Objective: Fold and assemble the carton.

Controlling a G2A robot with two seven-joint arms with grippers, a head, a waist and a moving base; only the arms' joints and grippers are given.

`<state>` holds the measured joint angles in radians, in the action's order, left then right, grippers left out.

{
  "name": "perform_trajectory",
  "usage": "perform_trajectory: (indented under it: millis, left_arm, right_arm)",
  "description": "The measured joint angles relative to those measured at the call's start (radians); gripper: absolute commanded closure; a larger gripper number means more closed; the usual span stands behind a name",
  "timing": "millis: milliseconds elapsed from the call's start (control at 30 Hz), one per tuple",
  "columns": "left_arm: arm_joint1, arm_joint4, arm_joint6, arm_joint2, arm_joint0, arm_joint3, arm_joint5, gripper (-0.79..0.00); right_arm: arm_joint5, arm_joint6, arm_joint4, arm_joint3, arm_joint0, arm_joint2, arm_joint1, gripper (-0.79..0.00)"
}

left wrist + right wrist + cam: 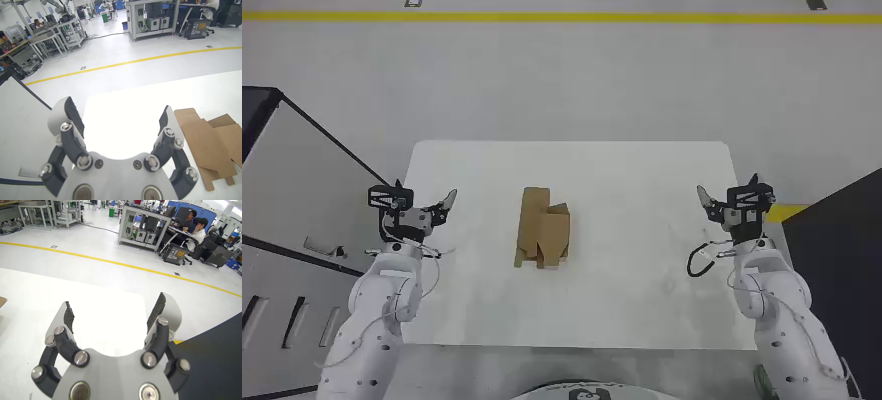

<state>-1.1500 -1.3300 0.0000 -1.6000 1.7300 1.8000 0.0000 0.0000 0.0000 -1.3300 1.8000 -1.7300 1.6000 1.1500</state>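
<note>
**Flat carton lies between my pincers, closer to the left**

The carton (542, 230) lies flattened near the middle of the white table (642, 300), its long axis running from the far edge toward me, crosswise to the line between my two pincers. The slotted flaps are at its near end.

My left gripper (117, 106) hangs over the table's left edge, jaws spread wide and holding nothing. The carton sits inboard of it, apart from the fingertips.

My right gripper (114, 299) hangs over the right edge, equally agape and empty, and stands farther from the cardboard. I judge the left arm has the shorter reach, coming in sideways at a long edge.
</note>
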Motion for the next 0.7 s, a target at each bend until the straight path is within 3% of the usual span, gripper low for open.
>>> perform_trajectory:
  millis: [133,467,700]
  left_arm:
    - [-0.001,0.004,-0.008,0.007,-0.006,0.002,-0.007,-0.785]
    - [-0.004,-0.09,-0.051,0.124,-0.039,0.015,-0.143,-0.785]
    - [-0.004,-0.091,-0.052,0.125,-0.04,0.016,-0.145,-0.785]
  right_arm:
    - [0.0,0.0,0.0,0.0,0.0,0.0,0.0,-0.785]
    - [0.0,0.0,0.0,0.0,0.0,0.0,0.0,-0.785]
    - [0.0,0.0,0.0,0.0,0.0,0.0,0.0,-0.785]
